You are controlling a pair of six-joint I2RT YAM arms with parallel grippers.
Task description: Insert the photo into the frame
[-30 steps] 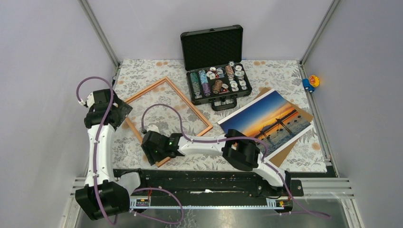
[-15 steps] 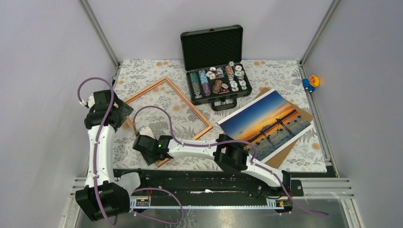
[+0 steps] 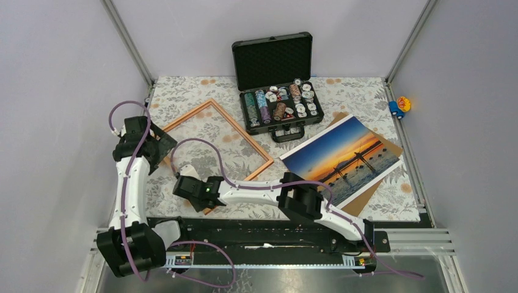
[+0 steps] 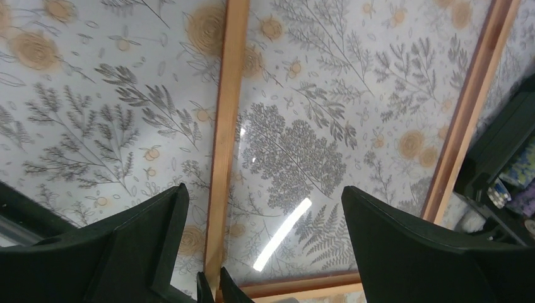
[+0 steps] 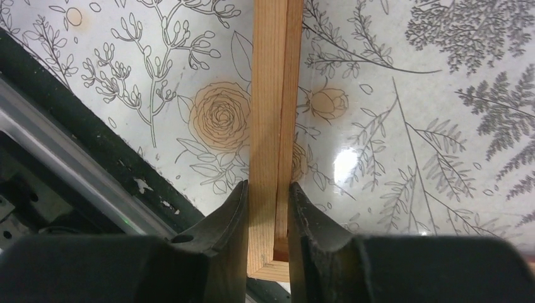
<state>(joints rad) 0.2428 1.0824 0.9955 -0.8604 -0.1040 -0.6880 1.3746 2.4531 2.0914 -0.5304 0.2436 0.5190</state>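
Observation:
The frame [image 3: 189, 114], thin orange-brown wood, lies flat on the floral cloth at the left centre. My right gripper [image 3: 196, 196] reaches across to its near corner. In the right wrist view the gripper [image 5: 268, 186] is shut on the frame's rail [image 5: 271, 95], one finger pressed against each side just above the corner. My left gripper [image 3: 160, 145] hovers open over the frame's left side. The left wrist view shows it [image 4: 263, 188] wide apart above the rail [image 4: 227, 113] and the glass. The photo [image 3: 342, 155], an orange sunset over blue water, lies face up at the right.
A brown cardboard backing board [image 3: 366, 195] lies under the photo. An open black case of chips [image 3: 278, 107] stands behind the frame and the photo. A small toy [image 3: 400, 105] sits at the back right edge. The black base rail [image 5: 76, 158] runs close by the frame's near corner.
My right gripper has stayed at the frame's near corner and closed its jaws onto the rail. My left arm has shifted slightly towards the frame, still open.

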